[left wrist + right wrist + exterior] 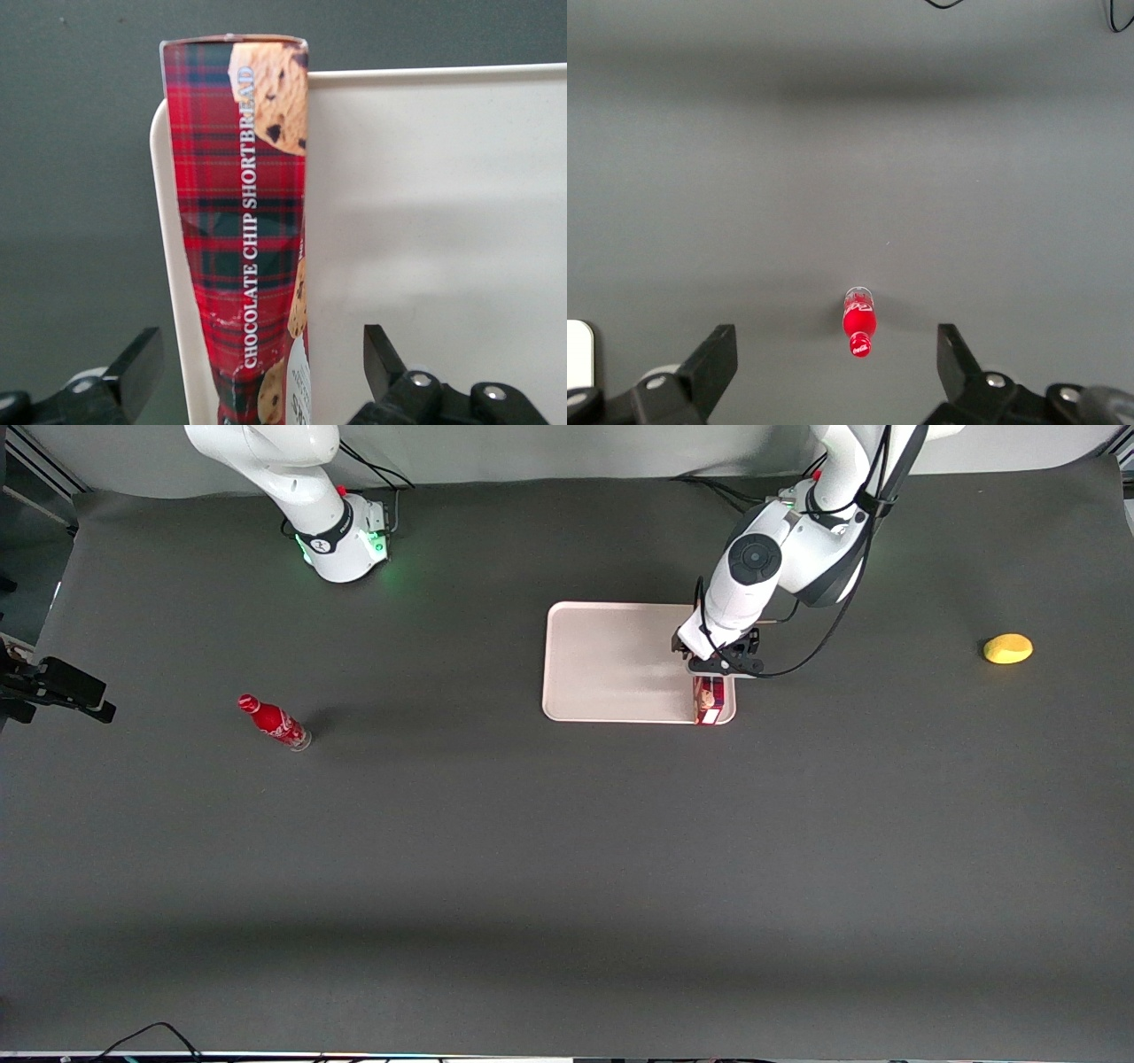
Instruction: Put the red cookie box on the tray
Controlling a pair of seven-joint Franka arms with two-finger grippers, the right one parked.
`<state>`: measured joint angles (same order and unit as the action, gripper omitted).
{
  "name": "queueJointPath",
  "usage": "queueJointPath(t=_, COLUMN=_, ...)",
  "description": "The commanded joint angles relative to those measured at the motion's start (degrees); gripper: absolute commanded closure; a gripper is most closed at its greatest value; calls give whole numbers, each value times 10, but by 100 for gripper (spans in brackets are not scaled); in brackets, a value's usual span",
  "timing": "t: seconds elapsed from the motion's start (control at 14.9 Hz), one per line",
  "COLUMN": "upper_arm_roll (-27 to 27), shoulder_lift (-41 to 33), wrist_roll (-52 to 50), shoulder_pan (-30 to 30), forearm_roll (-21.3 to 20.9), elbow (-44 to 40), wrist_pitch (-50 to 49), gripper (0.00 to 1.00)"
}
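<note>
Dark worktop [567, 868] at frame center holds tray [611, 660], red cookie box [709, 701] lying along its working-arm-end rim, gripper [722, 662] right above, fingers [381, 354] spread either side, apparently let go.

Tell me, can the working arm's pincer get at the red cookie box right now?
Probably yes. The pincer hangs right above the red cookie box, open, with one finger on each side of it and gaps showing. The box lies along the tray edge, and nothing blocks the way.
</note>
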<state>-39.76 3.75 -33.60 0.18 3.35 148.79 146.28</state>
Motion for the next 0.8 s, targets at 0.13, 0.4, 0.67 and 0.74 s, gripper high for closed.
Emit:
queueJointPath(t=0.13, upper_arm_roll=12, shoulder_lift=-61, wrist_roll=1, shoulder_pan=8, forearm_roll=1, elbow=-84, wrist_pitch=-135, gripper=0)
queueJointPath(t=0.4, upper_arm_roll=90, shoulder_lift=-88, wrist_roll=68, shoulder_pan=8, forearm_roll=-4, elbow=-218, wrist_pitch=-300, gripper=0)
queueJointPath(t=0.67, upper_arm_roll=174, shoulder_lift=-74, wrist_roll=130, shoulder_pan=8, forearm_roll=-30, elbow=-419, wrist_pitch=-465, gripper=0)
queueJointPath(t=0.74, upper_arm_roll=191, shoulder_lift=-67, wrist_roll=150, shoulder_pan=7, forearm_roll=-66, elbow=-464, wrist_pitch=-481, gripper=0)
